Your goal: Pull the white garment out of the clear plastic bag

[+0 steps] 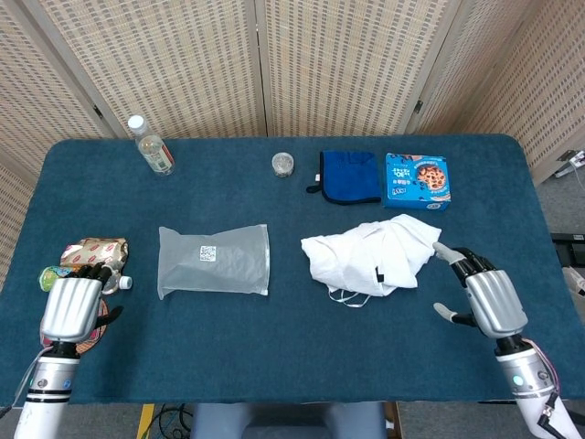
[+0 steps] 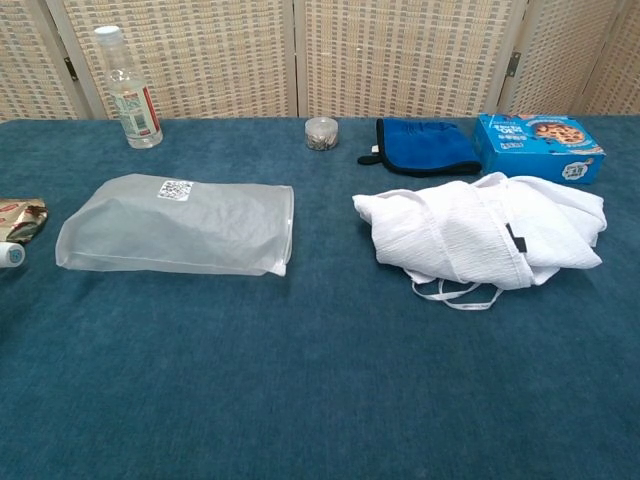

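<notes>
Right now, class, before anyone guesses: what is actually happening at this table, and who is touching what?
Nothing is being handled. The white garment lies crumpled on the blue table, fully outside the clear plastic bag, which lies flat to its left, apart from it. The left hand sits at the table's near left corner by some snack packets, holding nothing. The right hand is near the garment's right edge, fingers apart, not touching it.

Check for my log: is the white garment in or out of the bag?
Out: white garment lies crumpled on the table, apart from the flat clear bag.
</notes>
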